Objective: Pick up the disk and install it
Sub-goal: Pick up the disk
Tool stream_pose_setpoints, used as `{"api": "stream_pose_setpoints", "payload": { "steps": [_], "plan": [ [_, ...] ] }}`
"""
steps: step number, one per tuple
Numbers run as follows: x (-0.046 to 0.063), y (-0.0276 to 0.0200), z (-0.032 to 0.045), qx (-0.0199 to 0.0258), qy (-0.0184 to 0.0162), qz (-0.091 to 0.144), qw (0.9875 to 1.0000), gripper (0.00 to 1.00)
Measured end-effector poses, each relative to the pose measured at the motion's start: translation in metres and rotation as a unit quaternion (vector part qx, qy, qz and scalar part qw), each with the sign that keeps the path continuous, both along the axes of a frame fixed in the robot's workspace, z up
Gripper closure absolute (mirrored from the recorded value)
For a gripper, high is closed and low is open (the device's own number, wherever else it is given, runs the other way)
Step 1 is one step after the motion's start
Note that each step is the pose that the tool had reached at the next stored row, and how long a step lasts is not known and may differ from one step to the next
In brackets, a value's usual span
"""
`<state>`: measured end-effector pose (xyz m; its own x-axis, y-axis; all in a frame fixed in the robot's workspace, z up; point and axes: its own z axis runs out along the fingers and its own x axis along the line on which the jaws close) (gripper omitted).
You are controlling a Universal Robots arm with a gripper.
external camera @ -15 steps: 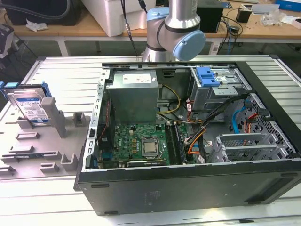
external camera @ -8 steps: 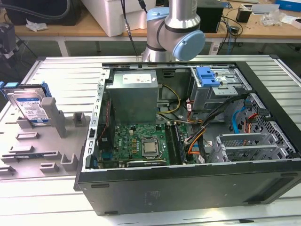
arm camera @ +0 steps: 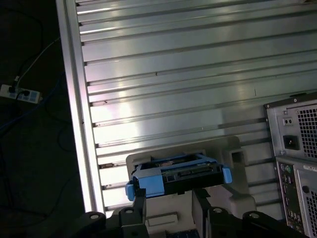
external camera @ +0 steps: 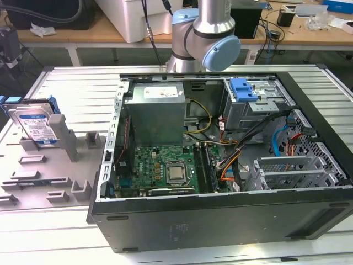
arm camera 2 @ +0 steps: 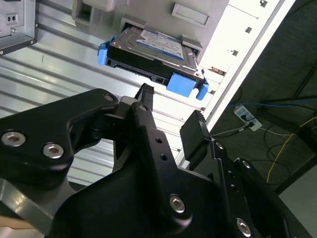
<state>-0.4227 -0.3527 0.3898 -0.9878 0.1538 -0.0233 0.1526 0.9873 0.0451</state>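
Silver-blue arm (external camera: 207,33) upright; black gripper (arm camera 2: 171,105) hovers, jaws spread apart, holding nothing.

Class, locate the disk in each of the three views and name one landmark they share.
Exterior view: disk at the exterior view's left, propped in the holder.
Second wrist view: disk just beyond the gripper.
First wrist view: disk beyond the gripper, in the holder.
Shared landmark: the holder.

I see the disk (external camera: 34,124) silver, with a white-and-blue label and blue frame. Its stand (external camera: 66,138) is pale grey, my gripper (arm camera 2: 171,106) black, the table (external camera: 77,83) silver with ribbed stripes, the computer case (external camera: 220,226) black, its motherboard (external camera: 157,165) green.
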Motion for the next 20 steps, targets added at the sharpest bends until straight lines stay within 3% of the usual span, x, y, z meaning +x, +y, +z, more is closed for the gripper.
{"api": "stream_pose_setpoints", "payload": {
  "steps": [3,8,11,13,14,16,18,20],
  "plan": [
    [-0.0001,0.0,0.0,0.0,0.0009,0.004,1.0,0.5],
    [0.0,0.0,-0.0003,0.0,0.0039,0.039,0.9992,0.5],
    [0.0,0.0,-0.0005,-0.0001,0.0056,0.065,0.9978,0.5],
    [0.0,0.0,-0.0006,-0.0001,0.0066,0.088,0.9961,0.5],
    [0.0,0.0,-0.0007,-0.0002,0.0073,0.105,0.9945,0.5],
    [0.0,0.0,-0.0009,-0.0004,0.0085,0.143,0.9898,0.5],
    [0.0,0.0,-0.001,-0.0005,0.009,0.162,0.9867,0.5],
    [0.0,0.0,-0.0012,-0.0006,0.0095,0.186,0.9825,0.5]
  ]
}}
